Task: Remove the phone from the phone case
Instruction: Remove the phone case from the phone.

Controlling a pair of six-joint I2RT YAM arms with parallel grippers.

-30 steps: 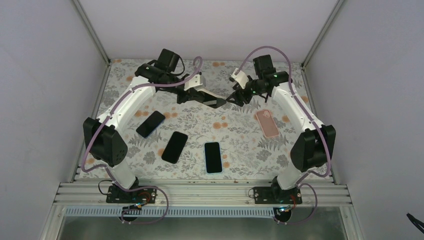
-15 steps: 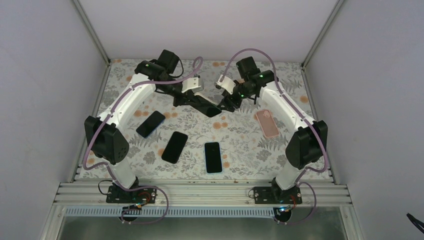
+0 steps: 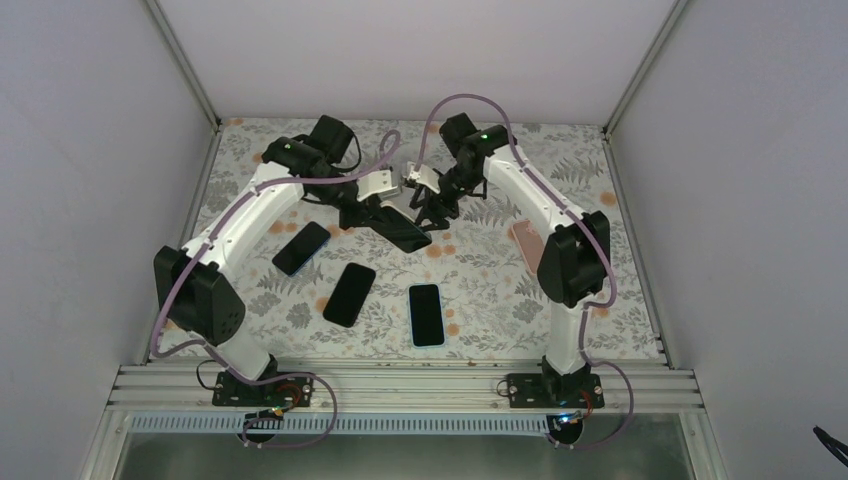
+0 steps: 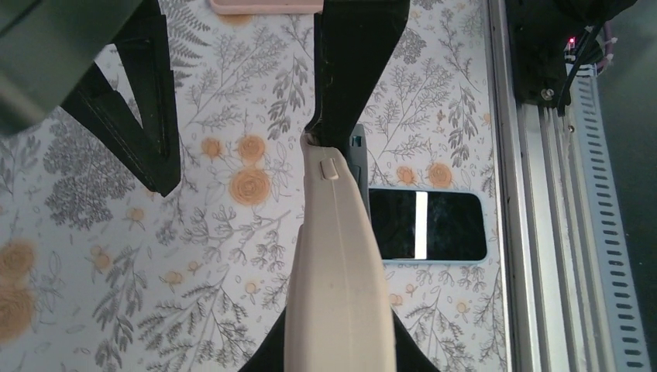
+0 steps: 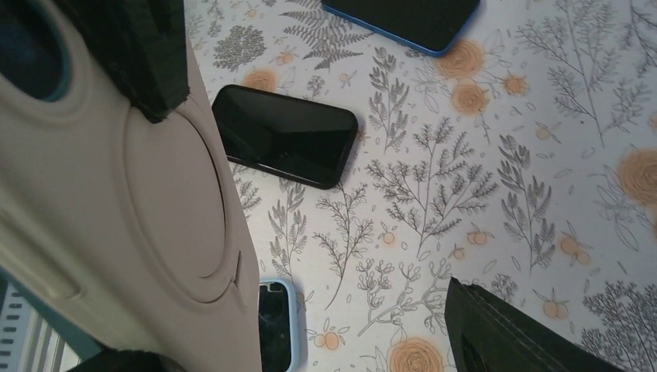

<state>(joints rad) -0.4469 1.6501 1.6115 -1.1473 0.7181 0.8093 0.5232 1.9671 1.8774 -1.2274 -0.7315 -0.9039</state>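
Note:
The phone sits in a beige phone case, held above the table by its near end with my left gripper shut on it. From above, the phone's dark screen faces up, tilted. In the right wrist view the case's back fills the left side, with teal showing in its camera cutout. My right gripper is open at the case's far end. One black finger lies against the case's back. The other finger stands well apart over the table.
On the floral table lie a phone in a blue case, a bare black phone and a phone in a light-blue case. A pink case lies partly behind the right arm. Metal rail along the near edge.
My right arm has swung left and its open gripper has come up to the far end of the held case. The left gripper has carried the case slightly left and nearer.

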